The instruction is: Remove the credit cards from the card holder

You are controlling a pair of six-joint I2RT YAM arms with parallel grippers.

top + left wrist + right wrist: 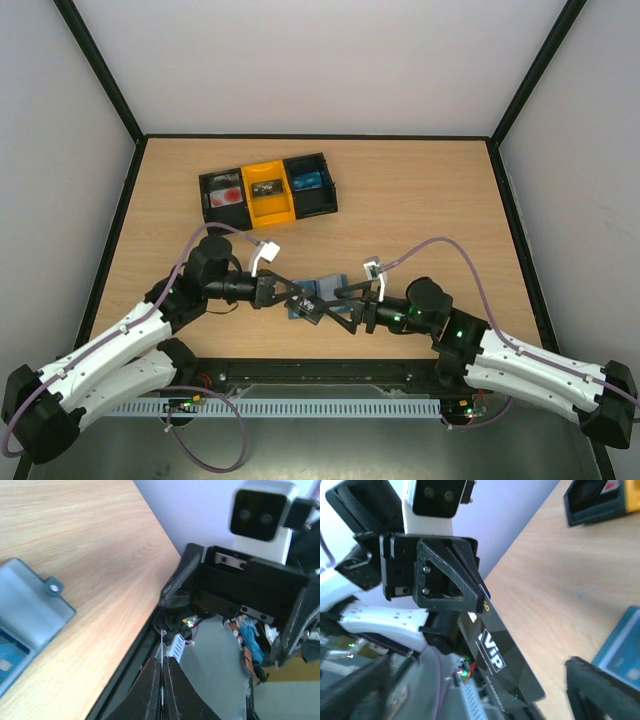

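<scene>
1. The left gripper is clenched on a black card with white "VIP" print. The two fingers pinch one corner of it, and the rest of the card juts free into the air.
2. The right gripper stands wide apart, with a finger to either side of the black card and neither touching it. It holds nothing.
3. Hidden or unclear:
   - In the left wrist view the black card shows only as a thin edge-on line between the fingers.
   - In the right wrist view the right gripper's own fingers are blurred and cut off at the bottom corners.
   - In the top view both grippers cover much of the card holder, so its slots cannot be read there.
4. The card holder lies open and flat on the table, just beneath and beside the meeting grippers, with its tab pointing up the frame. A blue card sits in one panel and is cut off by the frame edge.
5. The holder lies near the table's near edge, about midway along it. Both grippers hang close to that edge.
6. The black-and-yellow tray sits well apart toward the far side. Its contents are too small to identify. Bare wood lies between the tray and the holder and to both sides, up to the walls.
</scene>
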